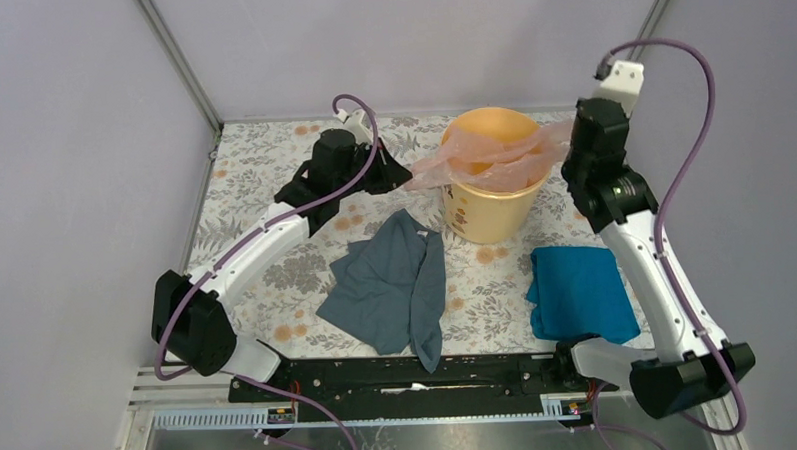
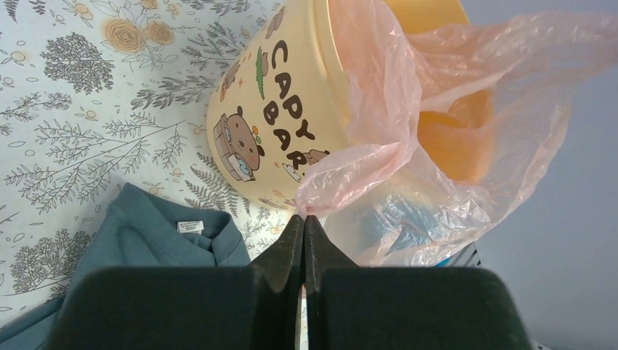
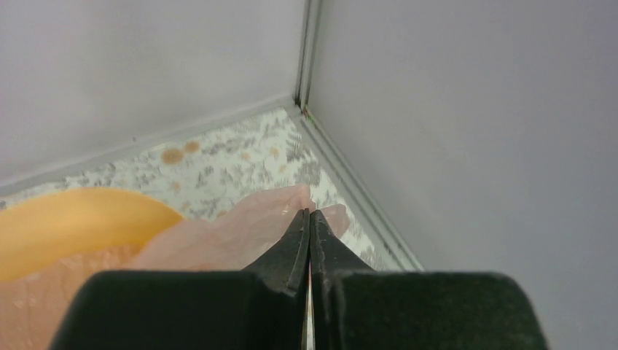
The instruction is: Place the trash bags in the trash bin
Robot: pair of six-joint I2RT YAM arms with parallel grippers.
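The yellow-orange trash bin (image 1: 494, 207) stands upright at the back middle of the floral table; its cream side with dark print shows in the left wrist view (image 2: 273, 109). The pale pink trash bag (image 1: 492, 154) is stretched across the bin's mouth, sagging partly inside. My left gripper (image 1: 405, 180) is shut on the bag's left end (image 2: 342, 175), left of the bin. My right gripper (image 1: 570, 139) is shut on the bag's right end (image 3: 248, 230), right of the rim. The bin's orange rim (image 3: 69, 219) shows in the right wrist view.
A grey-blue cloth (image 1: 392, 285) lies in front of the bin, left of centre. A bright blue cloth (image 1: 579, 294) lies at the front right by my right arm. Grey walls enclose the table at the back and sides.
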